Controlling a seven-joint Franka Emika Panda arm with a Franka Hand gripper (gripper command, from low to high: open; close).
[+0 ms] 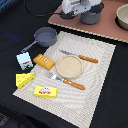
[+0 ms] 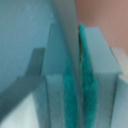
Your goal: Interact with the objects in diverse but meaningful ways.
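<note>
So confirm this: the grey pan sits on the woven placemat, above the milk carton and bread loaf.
Not quite. In the exterior view the grey pan sits on the dark table just off the woven placemat, not on it. It is indeed above the milk carton and bread loaf.

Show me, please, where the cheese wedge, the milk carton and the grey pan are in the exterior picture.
cheese wedge point(image 1: 24, 79): exterior view, middle of its yellow top face.
milk carton point(image 1: 24, 60): exterior view, its front panel.
grey pan point(image 1: 46, 35): exterior view, inside of its bowl, not the handle.
</note>
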